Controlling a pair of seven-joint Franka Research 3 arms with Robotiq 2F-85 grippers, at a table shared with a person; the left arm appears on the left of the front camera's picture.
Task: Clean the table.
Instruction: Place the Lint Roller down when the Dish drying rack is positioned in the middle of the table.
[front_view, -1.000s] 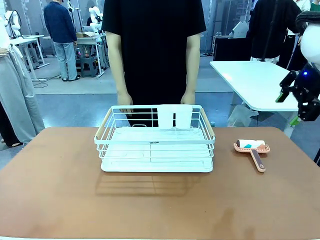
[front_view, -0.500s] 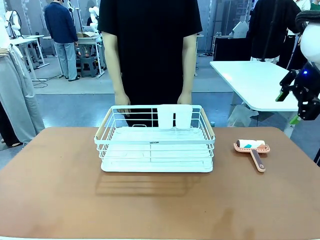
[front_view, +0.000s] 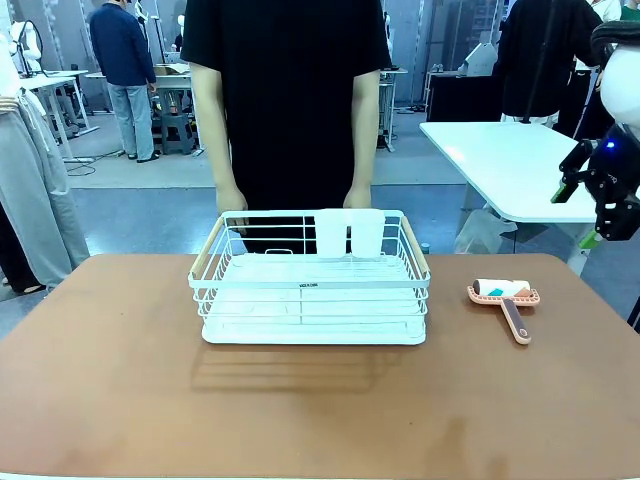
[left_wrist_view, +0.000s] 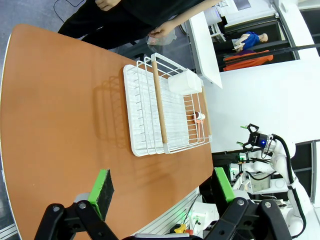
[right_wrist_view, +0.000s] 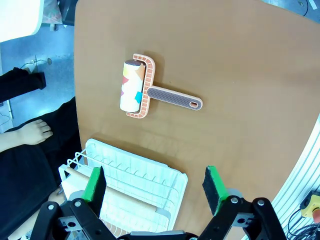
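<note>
While I'm watching the feeds, the terracotta surface (front_view: 120, 380) fills the near view, bare up front. Mid-surface sits a white wire dish rack (front_view: 312, 290), and off to its right, well apart, lies a lint roller (front_view: 503, 296) with its handle pointing my way. My right gripper (right_wrist_view: 152, 187) hangs high over that side, jaws wide open, nothing in them; left gripper (left_wrist_view: 162, 185) is spread open too. Behind the rack stands a person (front_view: 288, 100), hands (front_view: 358, 198) near its far rim.
</note>
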